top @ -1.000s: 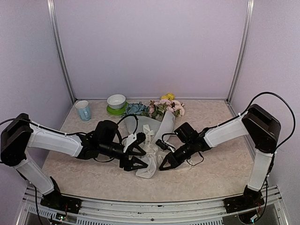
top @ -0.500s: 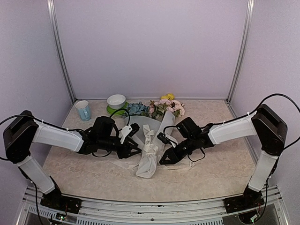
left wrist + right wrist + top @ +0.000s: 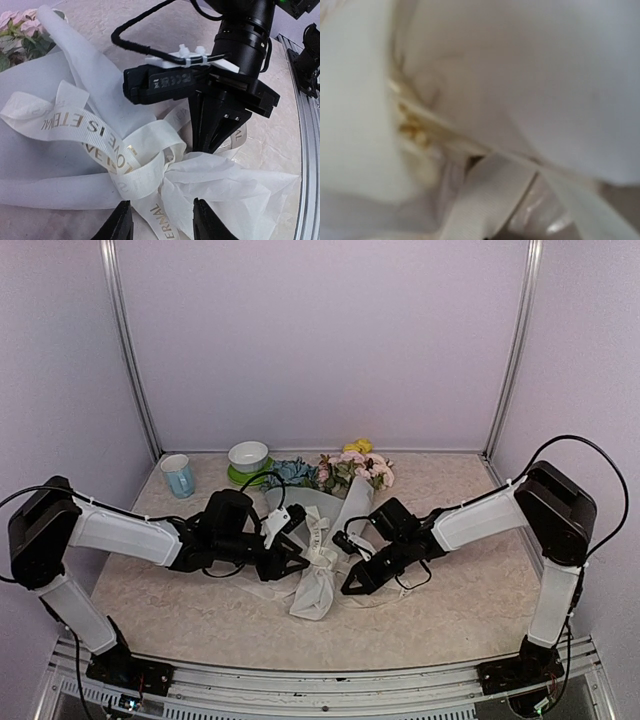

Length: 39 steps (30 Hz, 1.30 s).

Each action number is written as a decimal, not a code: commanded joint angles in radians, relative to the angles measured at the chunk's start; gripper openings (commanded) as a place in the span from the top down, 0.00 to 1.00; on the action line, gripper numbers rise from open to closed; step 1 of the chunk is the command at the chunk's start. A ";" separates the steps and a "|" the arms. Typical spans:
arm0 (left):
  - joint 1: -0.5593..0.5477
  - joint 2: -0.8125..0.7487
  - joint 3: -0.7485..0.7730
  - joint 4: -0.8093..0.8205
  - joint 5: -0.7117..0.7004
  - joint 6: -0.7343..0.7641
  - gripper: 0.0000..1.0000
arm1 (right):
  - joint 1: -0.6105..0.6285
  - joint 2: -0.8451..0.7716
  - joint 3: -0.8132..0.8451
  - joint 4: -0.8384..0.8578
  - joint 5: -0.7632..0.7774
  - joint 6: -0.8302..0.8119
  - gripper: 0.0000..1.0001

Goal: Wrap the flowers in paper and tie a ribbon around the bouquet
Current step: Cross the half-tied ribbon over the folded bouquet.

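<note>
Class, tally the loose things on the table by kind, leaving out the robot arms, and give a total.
Cups: 1, blue cup
Bowls: 1, white bowl
Saucers: 1, green saucer
Bouquets: 1, paper-wrapped bouquet
Ribbons: 1, lettered ribbon
Total: 5

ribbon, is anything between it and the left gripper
Nothing visible. The ribbon lies looped directly ahead of the left gripper, one strand running between its spread fingers. The right gripper points down just beyond the loops, not in between.
</note>
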<state>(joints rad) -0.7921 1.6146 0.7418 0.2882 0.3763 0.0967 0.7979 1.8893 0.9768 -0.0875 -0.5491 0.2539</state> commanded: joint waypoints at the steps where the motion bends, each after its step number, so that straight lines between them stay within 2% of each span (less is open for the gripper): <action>1: -0.034 -0.005 0.058 -0.004 -0.006 0.024 0.61 | -0.005 -0.001 -0.007 -0.012 -0.033 -0.009 1.00; 9: -0.040 -0.005 0.065 -0.004 -0.002 0.025 0.63 | -0.032 -0.096 -0.013 -0.011 -0.068 -0.017 1.00; 13: -0.068 0.031 0.095 -0.046 -0.041 0.067 0.68 | -0.096 -0.136 -0.037 0.021 -0.096 -0.012 1.00; 21: -0.090 0.076 0.151 -0.096 -0.069 0.116 0.72 | -0.129 -0.088 0.012 0.001 -0.118 -0.087 1.00; 23: -0.089 0.069 0.152 -0.104 -0.078 0.114 0.71 | -0.100 -0.105 0.001 -0.044 -0.050 -0.107 0.76; 25: -0.087 0.055 0.142 -0.101 -0.081 0.107 0.70 | -0.045 -0.157 -0.028 -0.076 0.036 -0.121 0.57; 29: -0.075 0.019 0.096 -0.056 -0.073 0.079 0.61 | 0.019 -0.225 -0.074 -0.128 0.151 -0.108 0.43; 33: -0.064 0.005 0.073 -0.026 -0.069 0.059 0.51 | 0.086 -0.184 -0.061 -0.152 0.205 -0.135 0.44; 37: -0.065 -0.004 0.073 -0.026 -0.079 0.052 0.50 | 0.129 -0.104 -0.037 -0.178 0.237 -0.142 0.48; 39: -0.068 -0.011 0.073 -0.027 -0.082 0.053 0.51 | 0.129 -0.093 -0.041 -0.183 0.258 -0.129 0.56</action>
<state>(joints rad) -0.8604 1.6421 0.8242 0.2321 0.3046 0.1608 0.9073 1.7496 0.9249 -0.2195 -0.3611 0.1257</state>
